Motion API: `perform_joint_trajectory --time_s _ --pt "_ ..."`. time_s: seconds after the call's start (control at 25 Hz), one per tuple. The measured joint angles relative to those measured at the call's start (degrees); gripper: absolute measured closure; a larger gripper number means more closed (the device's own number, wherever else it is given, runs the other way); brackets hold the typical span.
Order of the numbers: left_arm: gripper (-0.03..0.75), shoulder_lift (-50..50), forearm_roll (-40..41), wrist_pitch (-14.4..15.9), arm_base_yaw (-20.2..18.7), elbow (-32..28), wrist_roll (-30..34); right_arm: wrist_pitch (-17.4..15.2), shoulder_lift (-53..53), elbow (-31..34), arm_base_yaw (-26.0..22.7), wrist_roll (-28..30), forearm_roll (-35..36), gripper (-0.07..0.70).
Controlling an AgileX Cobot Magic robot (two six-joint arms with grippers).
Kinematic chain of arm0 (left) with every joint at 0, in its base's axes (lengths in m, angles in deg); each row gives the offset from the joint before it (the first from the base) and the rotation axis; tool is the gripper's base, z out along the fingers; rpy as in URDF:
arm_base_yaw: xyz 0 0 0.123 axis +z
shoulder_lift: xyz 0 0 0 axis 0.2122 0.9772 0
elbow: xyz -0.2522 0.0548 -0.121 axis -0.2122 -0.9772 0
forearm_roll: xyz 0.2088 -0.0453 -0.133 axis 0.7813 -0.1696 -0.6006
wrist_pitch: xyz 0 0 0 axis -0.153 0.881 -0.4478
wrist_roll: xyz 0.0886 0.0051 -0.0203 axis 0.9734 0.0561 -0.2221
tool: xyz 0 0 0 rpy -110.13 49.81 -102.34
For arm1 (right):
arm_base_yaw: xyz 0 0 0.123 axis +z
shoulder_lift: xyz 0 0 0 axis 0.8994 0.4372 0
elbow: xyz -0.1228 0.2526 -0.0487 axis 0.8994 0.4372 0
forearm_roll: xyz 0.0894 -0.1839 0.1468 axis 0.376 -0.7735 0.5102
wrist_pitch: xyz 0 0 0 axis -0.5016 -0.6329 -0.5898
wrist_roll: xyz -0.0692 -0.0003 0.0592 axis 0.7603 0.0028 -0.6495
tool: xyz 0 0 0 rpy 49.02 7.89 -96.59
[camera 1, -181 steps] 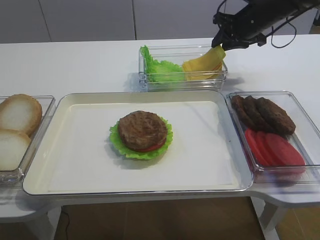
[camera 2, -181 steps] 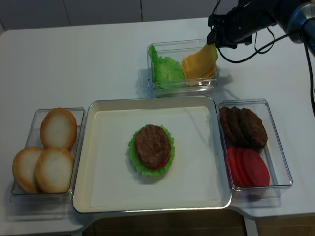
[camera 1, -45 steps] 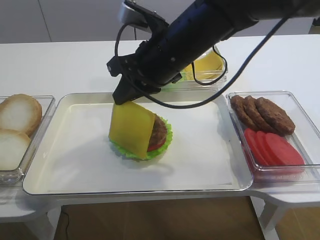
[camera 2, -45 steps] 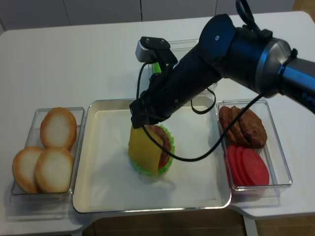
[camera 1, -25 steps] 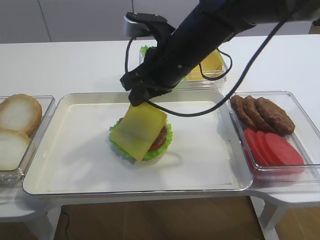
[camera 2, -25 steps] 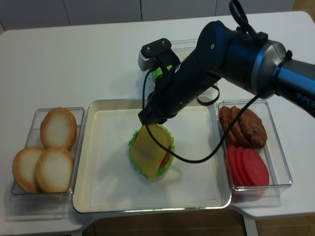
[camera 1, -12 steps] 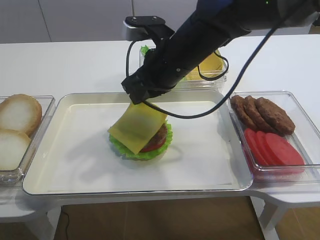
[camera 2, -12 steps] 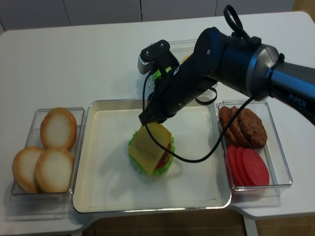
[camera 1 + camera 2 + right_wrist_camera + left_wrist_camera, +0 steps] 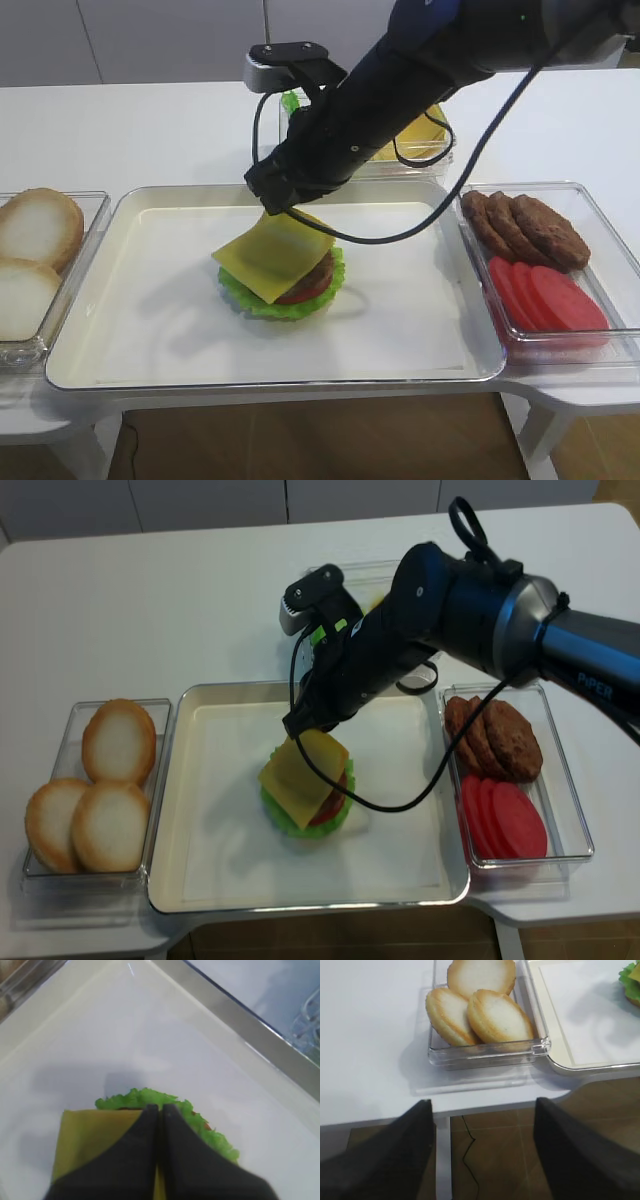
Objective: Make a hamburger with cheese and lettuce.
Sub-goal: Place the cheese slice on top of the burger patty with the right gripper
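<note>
The hamburger sits mid-tray on the cream tray, its lettuce rim and tomato edge showing. The cheese lies tilted over the patty, its far edge lifted. My right gripper is shut on that far edge, just above the back of the hamburger. In the right wrist view the shut fingers pinch the cheese over the lettuce. The overhead view shows the same gripper, cheese and hamburger. My left gripper is open and empty, off the table's front left edge.
A clear box of bun halves stands left of the tray, also in the left wrist view. A box at right holds loose patties and tomato slices. A back box holds lettuce and a cheese pile, partly behind the right arm.
The cheese has gone from the back box to lying tilted over the patty. The right gripper moved toward me and left while holding it.
</note>
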Motion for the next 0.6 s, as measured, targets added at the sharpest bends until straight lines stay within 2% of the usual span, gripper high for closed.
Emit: perform_joint_trajectory --time_s 0.4,0.6 --pt "0.247 0.0 0.0 0.0 0.0 0.0 0.0 0.0 0.3 0.0 0.0 0.0 -2.1 0.628" --pt "0.247 0.0 0.0 0.0 0.0 0.0 0.0 0.0 0.3 0.0 0.0 0.0 -3.1 0.601"
